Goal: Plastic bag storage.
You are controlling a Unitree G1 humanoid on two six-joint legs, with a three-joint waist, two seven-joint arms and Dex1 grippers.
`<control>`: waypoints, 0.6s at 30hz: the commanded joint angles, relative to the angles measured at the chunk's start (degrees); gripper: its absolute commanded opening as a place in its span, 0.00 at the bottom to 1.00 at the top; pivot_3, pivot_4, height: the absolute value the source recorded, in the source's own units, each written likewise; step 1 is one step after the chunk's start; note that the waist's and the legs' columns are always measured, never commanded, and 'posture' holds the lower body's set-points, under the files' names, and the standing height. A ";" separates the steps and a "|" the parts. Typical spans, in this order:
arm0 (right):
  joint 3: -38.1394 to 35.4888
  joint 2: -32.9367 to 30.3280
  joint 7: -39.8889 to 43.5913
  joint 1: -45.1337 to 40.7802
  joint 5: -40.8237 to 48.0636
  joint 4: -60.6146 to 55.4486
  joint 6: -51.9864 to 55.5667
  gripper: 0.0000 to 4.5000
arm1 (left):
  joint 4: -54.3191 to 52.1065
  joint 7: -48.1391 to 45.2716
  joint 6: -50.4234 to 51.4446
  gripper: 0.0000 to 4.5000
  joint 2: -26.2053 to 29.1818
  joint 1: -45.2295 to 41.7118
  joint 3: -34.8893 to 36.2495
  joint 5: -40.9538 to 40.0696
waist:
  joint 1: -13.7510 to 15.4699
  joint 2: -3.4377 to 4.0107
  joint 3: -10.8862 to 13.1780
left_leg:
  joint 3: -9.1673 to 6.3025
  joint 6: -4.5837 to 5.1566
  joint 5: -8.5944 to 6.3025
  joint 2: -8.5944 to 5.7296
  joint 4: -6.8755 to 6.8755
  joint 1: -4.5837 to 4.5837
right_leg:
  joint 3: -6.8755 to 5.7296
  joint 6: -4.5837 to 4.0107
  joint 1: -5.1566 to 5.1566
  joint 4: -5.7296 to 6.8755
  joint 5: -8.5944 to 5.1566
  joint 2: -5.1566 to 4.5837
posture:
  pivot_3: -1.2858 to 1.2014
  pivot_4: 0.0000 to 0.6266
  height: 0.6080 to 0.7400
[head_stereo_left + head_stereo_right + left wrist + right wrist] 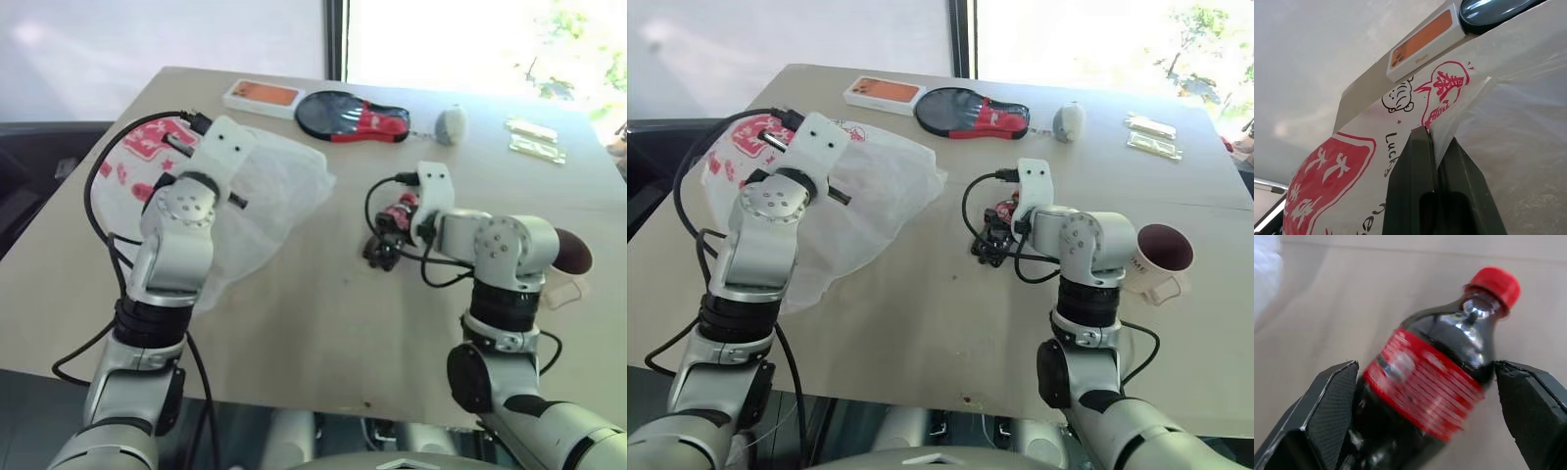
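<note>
The table [294,323] is tan and takes up most of the eye views. At about 9 o'clock on it lies the bag [872,196], thin and white with red drawings. It is spread flat, and its long way runs from 7 o'clock to 1 o'clock, with the plain wrinkly end toward 3 o'clock.

The left gripper [1436,147] sits over the bag. In the eye views you cannot see its tips. The left wrist view shows them: the two black fingers [1413,176] are pressed together with a fold of the bag pinched between them. That view also shows the red print up close.

At 12 o'clock, by the far edge, lie a white box [262,97] with an orange picture, then a black and red flat thing [353,116], then a small grey lump [451,124]. Two little packets [535,137] lie toward 2 o'clock.

Near the middle lies a bottle [1435,382] on its side. In the eye views it is mostly hidden behind the right gripper [1425,406]. The right wrist view shows it well: dark drink, red label, red cap. The right gripper's fingers stand wide apart, one on each side of the bottle. I cannot tell if they touch it.

At 3 o'clock stands a mug [1161,259], just beside the right arm.
</note>
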 commanded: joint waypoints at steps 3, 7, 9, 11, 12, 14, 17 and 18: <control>1.05 2.38 -0.28 0.04 -2.70 9.39 1.38 0.88 | -3.66 1.28 0.98 0.00 -1.38 -0.17 0.63 0.63 | -0.98 -0.07 -0.23 | -0.01 0.00 0.00 0.01 0.01 0.06 | 0.00 0.00 0.04 0.04 0.00 0.00 | 0.52 0.24 1.00; 10.85 -5.23 4.61 4.00 -1.42 5.33 0.76 0.66 | -4.15 0.91 2.20 0.00 -2.68 -1.48 2.22 -0.75 | -0.93 0.09 -0.65 | -0.01 0.00 0.00 0.01 -0.03 0.10 | 0.02 -0.01 0.05 0.04 0.00 0.01 | 0.52 0.24 1.00; 19.43 -14.20 10.54 6.46 1.03 -1.00 -0.95 0.63 | -4.40 0.38 5.28 0.00 -4.80 -2.78 4.22 -2.99 | -0.36 0.17 -0.75 | -0.19 0.02 -0.02 -0.11 -0.08 0.01 | 0.03 -0.01 0.11 -0.09 -0.01 0.00 | 0.52 0.24 1.00; 24.69 -21.91 15.17 8.07 1.68 -5.37 -4.54 0.61 | -4.56 0.00 7.71 0.00 -6.12 -3.87 5.68 -4.75 | 0.43 0.17 -0.77 | -0.31 0.12 -0.07 -0.25 -0.06 -0.06 | 0.14 0.04 0.16 -0.16 -0.04 -0.03 | 0.52 0.24 1.00; 23.58 -23.23 17.55 8.57 3.71 -6.71 -3.18 0.58 | -4.53 -0.14 8.77 0.00 -6.50 -4.40 6.30 -5.47 | 0.80 0.16 -0.77 | -0.44 0.16 -0.09 -0.42 -0.05 -0.06 | 0.21 0.14 0.18 -0.13 -0.09 -0.07 | 0.52 0.24 1.00; 25.54 -28.41 22.00 9.07 5.79 -10.12 -3.46 0.48 | -4.16 -0.23 9.31 0.00 -6.20 -5.06 6.32 -6.03 | 0.99 0.15 -0.77 | -0.52 0.27 -0.15 -0.54 0.05 -0.05 | 0.26 0.28 0.30 -0.12 -0.17 -0.16 | 0.52 0.24 1.00; 27.87 -31.32 24.58 9.31 6.23 -12.32 -3.96 0.21 | -3.50 -0.25 8.91 0.00 -5.39 -5.40 5.90 -6.60 | 0.65 0.10 -0.81 | -0.75 0.42 -0.26 -0.58 0.29 0.04 | 0.12 0.40 0.62 -0.14 -0.23 -0.22 | 0.52 0.24 1.00; 28.15 -31.35 24.95 9.58 6.20 -12.22 -3.93 0.26 | -3.37 -0.28 8.67 0.00 -5.28 -5.50 5.53 -6.73 | 0.58 0.09 -0.82 | -0.75 0.43 -0.26 -0.58 0.31 0.06 | 0.12 0.41 0.63 -0.12 -0.23 -0.22 | 0.52 0.24 1.00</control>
